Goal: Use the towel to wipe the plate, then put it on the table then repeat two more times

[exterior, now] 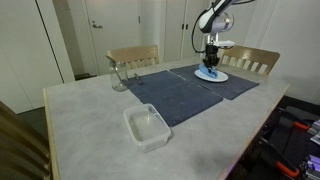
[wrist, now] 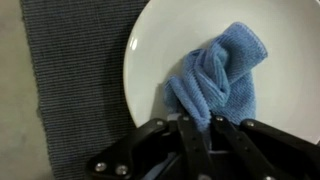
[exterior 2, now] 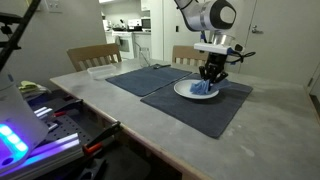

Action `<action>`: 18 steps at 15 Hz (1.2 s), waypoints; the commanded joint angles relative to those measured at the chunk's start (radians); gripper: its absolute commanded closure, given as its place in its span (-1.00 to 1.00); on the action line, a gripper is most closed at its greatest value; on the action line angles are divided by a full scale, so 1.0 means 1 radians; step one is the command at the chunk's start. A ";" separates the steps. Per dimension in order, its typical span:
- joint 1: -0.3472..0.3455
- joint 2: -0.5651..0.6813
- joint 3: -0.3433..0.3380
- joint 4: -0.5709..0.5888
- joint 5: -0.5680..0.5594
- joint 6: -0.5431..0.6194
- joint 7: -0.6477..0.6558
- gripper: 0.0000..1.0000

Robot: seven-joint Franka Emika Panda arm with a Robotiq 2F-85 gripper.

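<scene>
- Wrist view: the claw (wrist: pixel 205 128) was pinched almost fully closed on a bunched fold of the light-blue towel (wrist: pixel 222 72). The towel lay crumpled on the white plate (wrist: pixel 160 55), near the middle of it.
- Only that close-up showed the towel's folds and the ribbed weave of the dark-blue mat (wrist: pixel 70 80) under the plate. A sliver of the pale surface (wrist: pixel 10 110) showed past the mat.
- Both exterior views showed the arm coming straight down onto the plate, but the towel was just a blue blob there.
- In an exterior view, a clear plastic container (exterior: pixel 147 127) sat on the bare surface, well apart from the plate, and a wooden chair (exterior: pixel 133 56) stood behind the surface.
- In an exterior view, a glowing blue-purple light (exterior 2: pixel 18 140) showed off the surface, far from the plate.
</scene>
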 commanded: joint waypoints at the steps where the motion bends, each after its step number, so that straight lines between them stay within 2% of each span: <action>1: 0.053 0.008 -0.064 -0.046 -0.088 -0.022 0.129 0.94; 5: 0.066 0.018 -0.074 -0.036 -0.123 -0.110 0.208 0.94; 10: 0.033 0.024 -0.033 -0.028 -0.072 -0.207 0.179 0.94; 18: -0.050 0.011 0.054 -0.048 0.107 -0.154 0.002 0.94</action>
